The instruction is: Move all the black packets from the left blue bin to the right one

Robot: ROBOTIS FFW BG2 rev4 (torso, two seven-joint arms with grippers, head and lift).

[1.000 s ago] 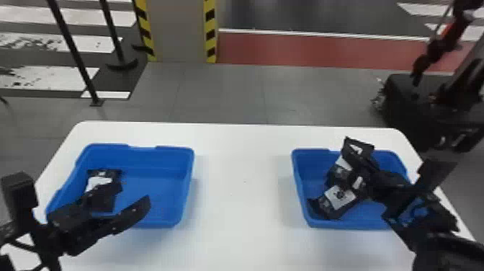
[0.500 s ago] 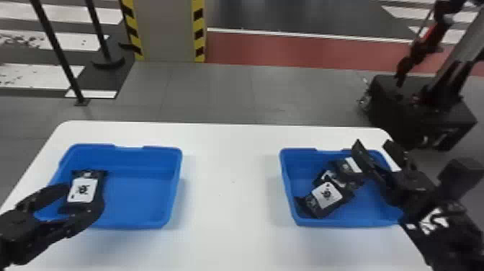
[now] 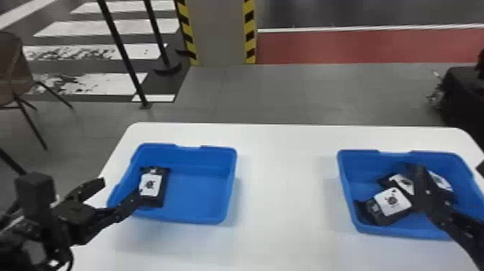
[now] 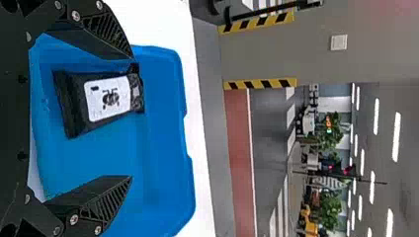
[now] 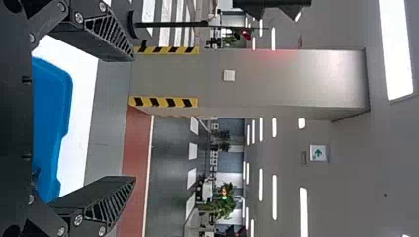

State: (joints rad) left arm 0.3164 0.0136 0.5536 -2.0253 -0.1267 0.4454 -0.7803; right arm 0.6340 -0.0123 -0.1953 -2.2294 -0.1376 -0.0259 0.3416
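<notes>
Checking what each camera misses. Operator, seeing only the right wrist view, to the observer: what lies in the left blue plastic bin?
Observer: One black packet with a white label lies in the left blue plastic bin.
Operator: Is the left claw gripping it?
Observer: No, the left black two-fingered claw is open.
Operator: What about the right bin's contents?
Observer: At least two white-labelled black packets lie in the right blue plastic bin.
</notes>
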